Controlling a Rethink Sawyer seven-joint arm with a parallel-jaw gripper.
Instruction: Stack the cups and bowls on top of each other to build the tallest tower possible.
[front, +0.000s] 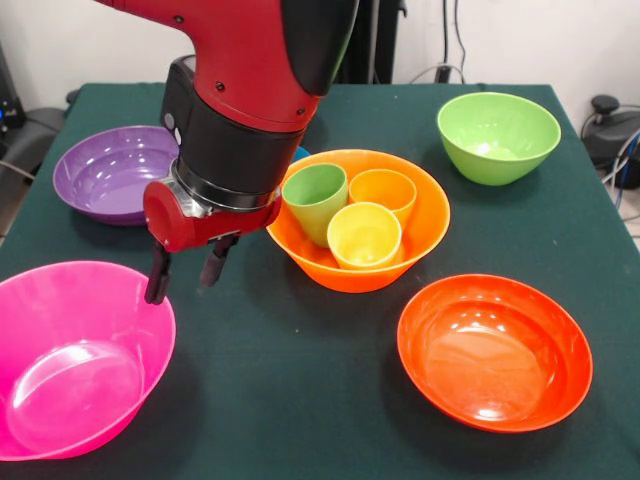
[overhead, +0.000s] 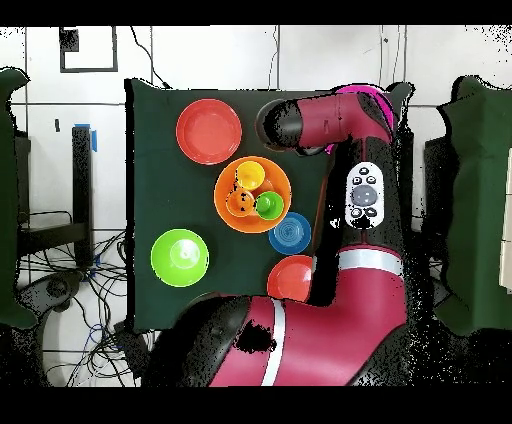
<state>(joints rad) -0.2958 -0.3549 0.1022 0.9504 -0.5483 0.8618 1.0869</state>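
gaping gripper (front: 185, 272), fingers empty

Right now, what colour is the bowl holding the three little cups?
Light orange bowl; the front view shows it best.

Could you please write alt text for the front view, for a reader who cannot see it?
A red and black robot arm's open gripper hangs empty above the green table, beside a light orange bowl holding green, yellow and orange cups. Pink, purple, lime green and red-orange bowls sit around them.
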